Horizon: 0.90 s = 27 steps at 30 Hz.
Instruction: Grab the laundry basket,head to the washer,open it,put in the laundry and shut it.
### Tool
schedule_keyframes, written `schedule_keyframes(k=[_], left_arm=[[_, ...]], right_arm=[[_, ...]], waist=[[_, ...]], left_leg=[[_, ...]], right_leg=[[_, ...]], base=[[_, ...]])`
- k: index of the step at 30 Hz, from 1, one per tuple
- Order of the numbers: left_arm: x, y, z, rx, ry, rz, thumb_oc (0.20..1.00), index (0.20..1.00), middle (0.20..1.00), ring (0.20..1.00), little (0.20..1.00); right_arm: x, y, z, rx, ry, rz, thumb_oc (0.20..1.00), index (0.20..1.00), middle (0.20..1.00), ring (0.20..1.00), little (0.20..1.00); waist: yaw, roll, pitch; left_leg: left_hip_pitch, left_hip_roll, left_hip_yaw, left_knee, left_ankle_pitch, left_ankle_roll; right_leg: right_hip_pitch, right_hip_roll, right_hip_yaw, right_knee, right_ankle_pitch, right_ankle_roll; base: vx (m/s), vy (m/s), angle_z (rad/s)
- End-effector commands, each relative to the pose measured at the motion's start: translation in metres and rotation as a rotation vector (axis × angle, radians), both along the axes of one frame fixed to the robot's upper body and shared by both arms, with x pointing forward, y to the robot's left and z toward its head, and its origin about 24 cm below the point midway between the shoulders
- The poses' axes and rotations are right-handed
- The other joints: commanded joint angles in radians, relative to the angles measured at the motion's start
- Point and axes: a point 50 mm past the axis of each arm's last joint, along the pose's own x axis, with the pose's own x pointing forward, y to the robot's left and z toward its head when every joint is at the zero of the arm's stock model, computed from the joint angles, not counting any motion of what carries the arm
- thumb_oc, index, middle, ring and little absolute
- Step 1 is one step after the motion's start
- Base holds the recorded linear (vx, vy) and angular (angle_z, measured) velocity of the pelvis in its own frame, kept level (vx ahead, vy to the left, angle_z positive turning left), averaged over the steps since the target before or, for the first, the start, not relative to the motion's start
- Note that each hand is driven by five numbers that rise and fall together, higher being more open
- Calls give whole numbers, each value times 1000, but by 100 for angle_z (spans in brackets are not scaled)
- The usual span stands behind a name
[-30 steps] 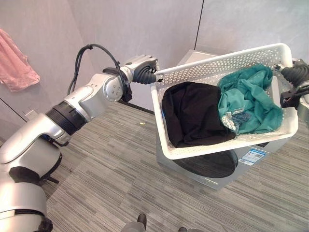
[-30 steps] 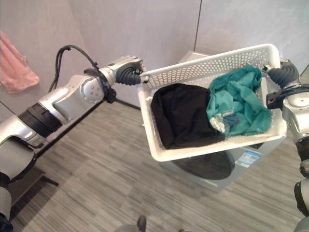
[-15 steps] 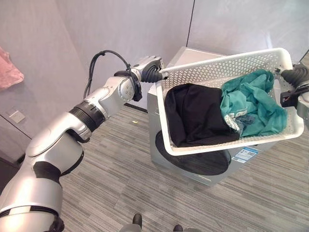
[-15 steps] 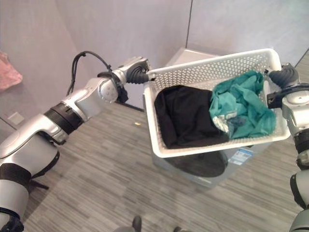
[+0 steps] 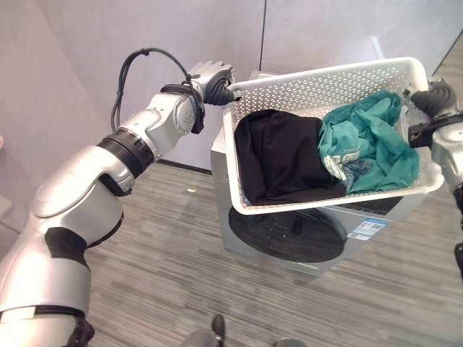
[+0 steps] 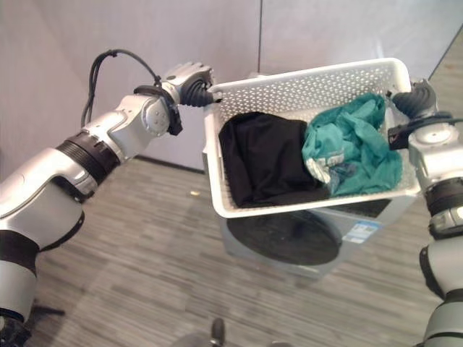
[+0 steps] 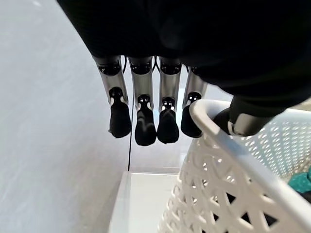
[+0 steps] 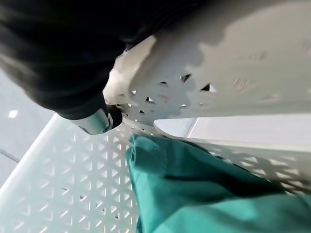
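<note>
The white laundry basket (image 5: pixel 327 87) hangs in the air between the two hands, above the grey washer (image 5: pixel 304 238). The left hand (image 5: pixel 211 78) pinches its left rim with its thumb, fingers (image 7: pixel 146 124) extended outside. The right hand (image 6: pixel 414 100) is at the right rim; its grip cannot be told. The basket's long axis runs left to right, tilted toward the robot, holding a black garment (image 5: pixel 278 159) and teal garment (image 5: pixel 372 148).

1. A white perforated plastic laundry basket (image 5: pixel 318 90) is held up between both hands, just above a silver front-loading washer (image 5: pixel 239 231) with a dark round door.
2. A black garment (image 5: pixel 278 159) and a teal crumpled cloth (image 5: pixel 376 148) are seen lying side by side inside.
3. The left hand (image 5: pixel 213 78) is placed at one end's rim, the right hand (image 5: pixel 434 101) at the other.
</note>
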Motion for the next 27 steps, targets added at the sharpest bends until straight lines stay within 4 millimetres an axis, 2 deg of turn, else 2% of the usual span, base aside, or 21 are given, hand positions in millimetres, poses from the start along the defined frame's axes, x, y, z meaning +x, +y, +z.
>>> schedule_keyframes(k=[1, 3, 4, 5, 6, 9, 13, 18, 22, 27], left_arm=[[-16, -40, 66, -139, -172, -117, 200, 200, 200, 200, 200], [-15, -33, 69, -146, -184, -99, 200, 200, 200, 200, 200], [-14, -24, 75, -130, -204, -62, 200, 200, 200, 200, 200], [-14, -24, 75, -129, -204, -62, 200, 200, 200, 200, 200], [-12, -21, 78, -116, -211, -36, 200, 200, 200, 200, 200], [-11, -18, 77, -114, -208, -20, 200, 200, 200, 200, 200], [-10, -21, 73, -136, -195, -31, 200, 200, 200, 200, 200], [-7, -30, 71, -98, -201, -14, 200, 200, 200, 200, 200], [-4, -34, 64, -107, -177, -9, 200, 200, 200, 200, 200], [-1, -37, 56, -116, -150, 0, 200, 200, 200, 200, 200]], right_arm=[[15, 49, 57, 16, -192, 195, 200, 200, 200, 200, 200], [15, 50, 60, 11, -201, 197, 200, 200, 200, 200, 200], [15, 49, 58, 21, -196, 197, 200, 200, 200, 200, 200], [15, 49, 58, 22, -196, 197, 200, 200, 200, 200, 200], [18, 52, 47, 29, -165, 207, 200, 200, 200, 200, 200], [20, 52, 41, 29, -138, 199, 200, 200, 200, 200, 200], [20, 46, 38, 31, -121, 180, 200, 200, 200, 200, 200], [14, 18, 49, -27, -87, 46, 200, 200, 200, 200, 200], [16, 15, 42, -26, -45, 21, 200, 200, 200, 200, 200], [19, 20, 48, -22, -48, 29, 200, 200, 200, 200, 200]], waist=[[33, 17, -42], [22, 33, -29], [14, 47, -12], [13, 48, -12], [12, 45, -21], [20, 41, -35], [30, 31, -51], [21, 27, -61], [13, 32, -63], [2, 21, -55]], left_leg=[[54, 66, -19, -39, -41, -15], [67, 61, -22, -46, -47, -9], [72, 70, -8, -40, -56, -10], [72, 71, -8, -39, -56, -10], [91, 72, 10, -50, -67, -16], [96, 74, 24, -58, -69, -21], [104, 79, 29, -79, -62, -29], [118, 96, 20, -130, -33, -61], [128, 107, 20, -170, -12, -72], [110, 117, 15, -174, -2, -81]], right_leg=[[41, 38, 63, -118, 149, 27], [-2, 60, 91, -159, 147, 29], [-27, 42, 79, -194, 187, 45], [-25, 43, 78, -197, 189, 45], [-1, 24, 49, -275, 231, 59], [27, 17, 16, -344, 255, 68], [58, 31, 15, -398, 255, 70], [100, 60, -17, -463, 250, 65], [101, 72, -25, -467, 236, 62], [90, 86, -30, -467, 231, 55]], base=[[125, 113, -29], [76, 50, -17], [71, 39, -7], [104, -37, 3], [85, -37, 10], [89, -57, -10], [76, -74, -21], [57, -134, 1], [41, -93, 5], [17, -52, 7]])
